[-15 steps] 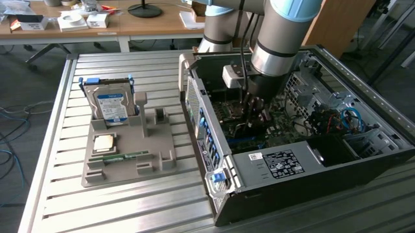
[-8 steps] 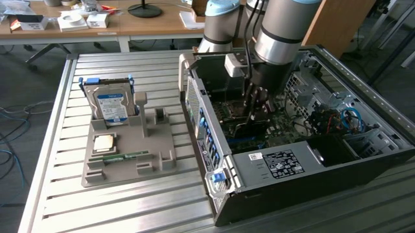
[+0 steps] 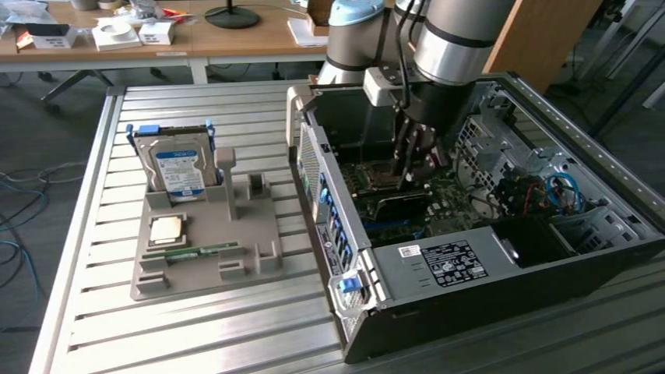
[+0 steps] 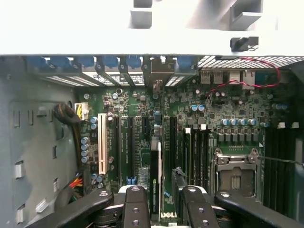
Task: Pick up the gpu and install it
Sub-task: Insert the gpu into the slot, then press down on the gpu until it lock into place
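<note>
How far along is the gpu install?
Pickup looks done: the gray tray holds the hard drive, CPU chip and memory stick, no card. In hand: nothing; the gpu stands edge-on in its motherboard slot. Whether it is fully seated, cannot tell.

The arm reaches straight down, claw (image 4: 161, 202) fingers parted around a thin card.

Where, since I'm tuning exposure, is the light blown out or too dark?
Wrist view: the table beyond the computer case washes out to white, while the motherboard is evenly lit. Exterior view: the case interior lies in shadow under the arm.
</note>
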Available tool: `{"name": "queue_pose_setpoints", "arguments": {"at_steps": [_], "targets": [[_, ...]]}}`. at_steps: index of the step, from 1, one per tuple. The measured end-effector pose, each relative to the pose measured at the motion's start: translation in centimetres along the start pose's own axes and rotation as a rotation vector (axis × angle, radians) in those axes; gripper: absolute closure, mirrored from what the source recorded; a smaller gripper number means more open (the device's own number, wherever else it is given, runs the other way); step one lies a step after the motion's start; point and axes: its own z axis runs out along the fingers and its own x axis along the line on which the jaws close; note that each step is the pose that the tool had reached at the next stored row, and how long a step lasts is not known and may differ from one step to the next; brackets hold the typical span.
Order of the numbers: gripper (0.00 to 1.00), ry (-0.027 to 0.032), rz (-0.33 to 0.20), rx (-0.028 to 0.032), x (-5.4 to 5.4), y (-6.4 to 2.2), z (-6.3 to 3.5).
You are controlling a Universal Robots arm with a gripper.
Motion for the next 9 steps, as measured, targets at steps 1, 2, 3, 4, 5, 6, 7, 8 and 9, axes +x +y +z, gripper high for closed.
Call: {"name": "queue_pose_setpoints", "arguments": {"at_steps": [1, 2, 3, 4, 5, 6, 7, 8, 9], "targets": [[0.66, 0.0000, 0.000, 0.0000, 0.00, 0.00, -0.15], [0.66, 0.0000, 0.000, 0.0000, 0.00, 0.00, -0.25], [0.66, -0.0003, 0.000, 0.0001, 0.00, 0.00, -0.25], [0.66, -0.0002, 0.000, 0.0002, 0.00, 0.00, -0.25], [0.66, -0.0001, 0.000, 0.0001, 0.00, 0.01, -0.26], [0.66, -0.0001, 0.000, 0.0001, 0.00, 0.00, -0.26], [0.66, -0.0001, 0.000, 0.0001, 0.00, 0.00, -0.26], [0.66, -0.0001, 0.000, 0.0001, 0.00, 0.00, -0.26], [0.66, -0.0001, 0.000, 0.0001, 0.00, 0.01, -0.26]]}}
